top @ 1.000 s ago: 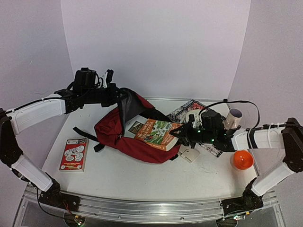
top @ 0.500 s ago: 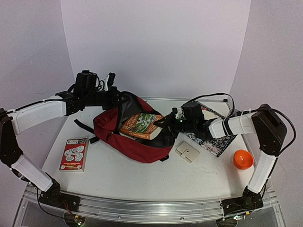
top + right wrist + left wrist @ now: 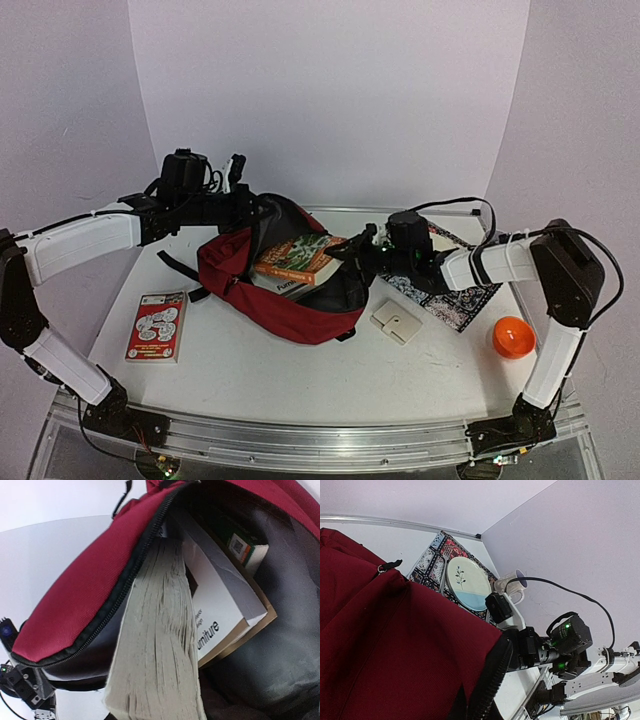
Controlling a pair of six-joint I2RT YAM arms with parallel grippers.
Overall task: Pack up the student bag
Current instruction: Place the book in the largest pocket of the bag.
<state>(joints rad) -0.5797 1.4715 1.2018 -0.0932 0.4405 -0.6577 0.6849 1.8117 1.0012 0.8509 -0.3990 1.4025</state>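
From above, your dark red fabric backpack [image 3: 300, 312] lies mid-table between both tools. Your left gripper [image 3: 245, 206] pinches its raised flap; your right gripper [image 3: 352, 250] clamps an orange-and-green paperback [image 3: 295, 258] at its mouth. Left wrist: red fabric fills your view. Right wrist: a white book [image 3: 215, 605] inside reads "urniture".

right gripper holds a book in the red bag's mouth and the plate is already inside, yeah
No: the plate lies on the patterned mat outside the student bag, per the left wrist view. The right gripper does hold the book.
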